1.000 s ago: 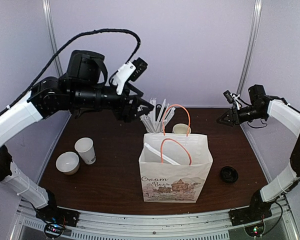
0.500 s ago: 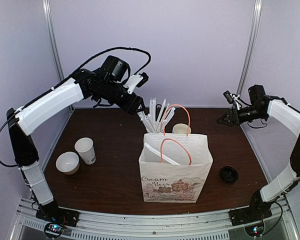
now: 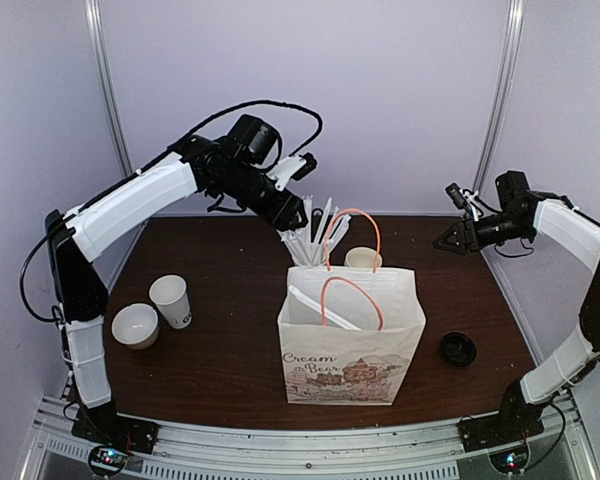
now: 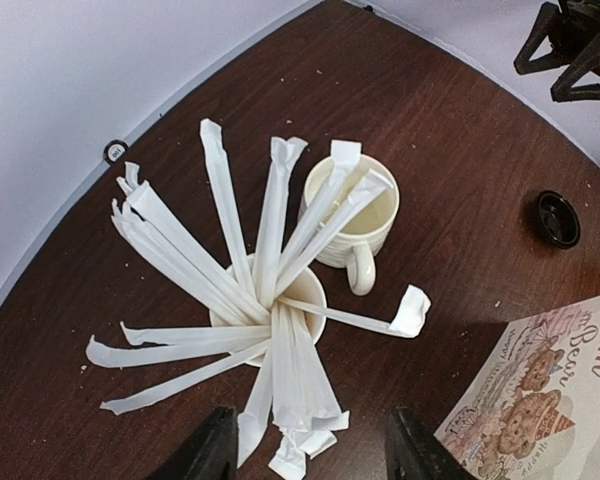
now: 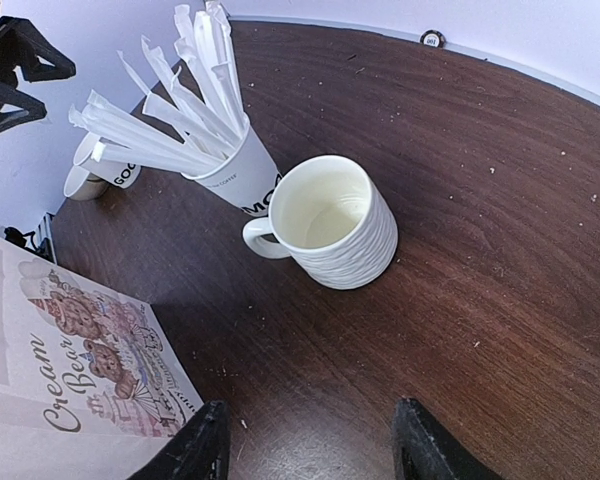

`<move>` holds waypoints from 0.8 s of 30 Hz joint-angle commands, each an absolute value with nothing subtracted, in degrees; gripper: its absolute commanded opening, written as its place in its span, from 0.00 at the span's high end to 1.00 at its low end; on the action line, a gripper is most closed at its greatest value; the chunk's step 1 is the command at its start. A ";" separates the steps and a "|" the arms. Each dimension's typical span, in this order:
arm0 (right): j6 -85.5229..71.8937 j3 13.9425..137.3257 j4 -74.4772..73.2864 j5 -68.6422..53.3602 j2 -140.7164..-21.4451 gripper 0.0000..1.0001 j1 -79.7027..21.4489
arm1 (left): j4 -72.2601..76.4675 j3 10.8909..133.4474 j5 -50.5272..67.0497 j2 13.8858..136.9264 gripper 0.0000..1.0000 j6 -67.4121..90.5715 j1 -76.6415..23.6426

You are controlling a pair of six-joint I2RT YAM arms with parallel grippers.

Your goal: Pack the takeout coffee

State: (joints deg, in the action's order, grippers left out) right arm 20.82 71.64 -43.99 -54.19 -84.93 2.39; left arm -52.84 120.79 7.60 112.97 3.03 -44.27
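Bright, even light — soft shadows, sharp focus, wrist views warped at edges

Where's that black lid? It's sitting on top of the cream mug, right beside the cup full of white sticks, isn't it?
Not quite. The black lid lies on the bare table, well apart from the cream mug, whose top is uncovered. The left wrist view shows this. The mug does stand right beside the cup of white sticks.

Table (image 3: 230, 345): was dark brown | paper bag (image 3: 350, 345): was white, brown script and bear print | handles (image 3: 351, 279): were orange | mug (image 5: 335, 222): was cream | sticks (image 4: 270, 210): were white | paper cup (image 3: 171, 300): was white, black lettering | lid (image 3: 458, 349): was black | bowl (image 3: 135, 325): was white.
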 commanded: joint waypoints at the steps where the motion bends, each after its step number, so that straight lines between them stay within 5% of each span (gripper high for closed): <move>1: 21.36 72.31 -44.40 -55.10 -85.59 0.42 2.49 | -55.06 123.77 9.86 115.10 0.50 1.91 -43.84; 16: 21.45 72.45 -44.69 -55.11 -86.30 0.42 2.51 | -57.04 125.33 10.43 117.12 0.83 1.15 -43.85; 20: 21.45 72.60 -44.78 -55.18 -86.27 0.42 2.48 | -57.04 125.51 10.23 117.35 0.73 1.49 -43.84; 24: 21.45 72.48 -44.74 -55.13 -86.16 0.42 2.54 | -57.18 125.58 9.99 117.71 0.75 1.53 -43.85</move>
State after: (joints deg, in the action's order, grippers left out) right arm 20.84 71.64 -44.27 -54.24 -86.06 2.39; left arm -57.45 123.48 9.58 116.38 1.74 -44.23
